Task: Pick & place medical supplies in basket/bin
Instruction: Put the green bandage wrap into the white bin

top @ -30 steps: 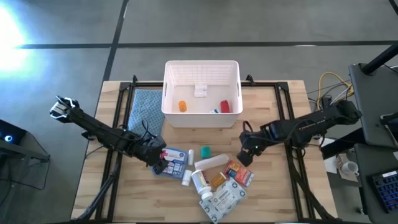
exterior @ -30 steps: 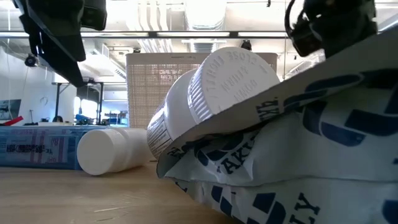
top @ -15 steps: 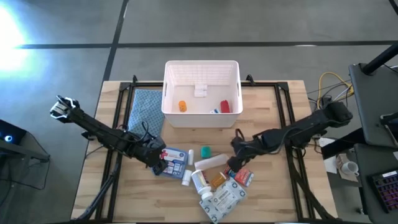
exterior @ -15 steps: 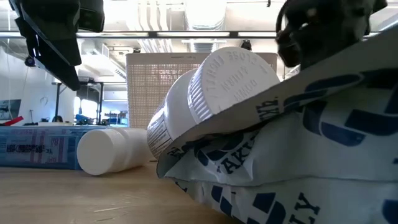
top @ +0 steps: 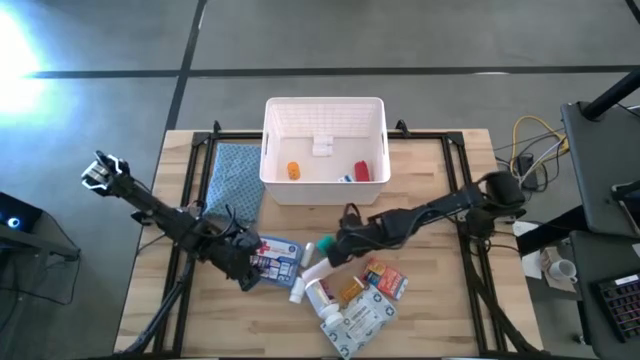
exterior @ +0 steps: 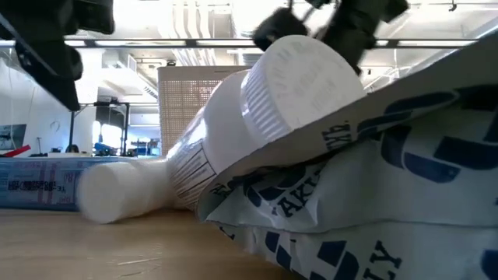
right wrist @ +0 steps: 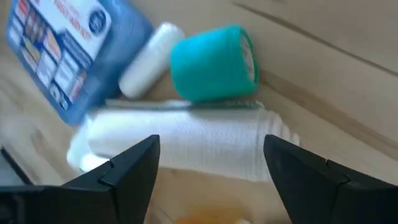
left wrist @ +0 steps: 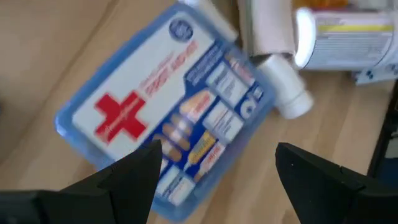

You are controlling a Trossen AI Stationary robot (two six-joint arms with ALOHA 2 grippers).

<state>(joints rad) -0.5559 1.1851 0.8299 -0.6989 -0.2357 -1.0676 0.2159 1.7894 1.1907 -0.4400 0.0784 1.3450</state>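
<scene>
The supplies lie in a pile on the table's near middle. It holds the blue-white first-aid box (top: 275,256) (left wrist: 168,118), a teal roll (right wrist: 214,62), a white wrapped roll (right wrist: 186,146), white pill bottles (exterior: 257,117), orange boxes (top: 385,280) and a grey-white pack (top: 358,320). My left gripper (top: 243,268) (left wrist: 214,180) is open and hovers over the first-aid box's near-left end. My right gripper (top: 338,245) (right wrist: 217,168) is open, with both fingers over the white roll beside the teal roll. The white bin (top: 325,101) stands at the far middle with a few items inside. My right gripper comes slanting down from the table's right, its fingers (right wrist: 134,168) across the white wrapped roll (right wrist: 205,152), which lies on the table. I cannot tell whether they touch it.
A blue cloth (top: 235,175) lies left of the bin. A small white tube (top: 298,288) lies near the first-aid box. In the low view the grey-white pack (exterior: 373,179) and a tilted bottle fill the foreground. Bare wood shows on the table's right and near-left parts.
My right gripper has swept from the table's right toward its left and now stands over the teal and white rolls. In the low view the tilted pill bottle has tipped further, and the lying bottle has slid toward the left. My left gripper has shifted slightly toward the near edge.
</scene>
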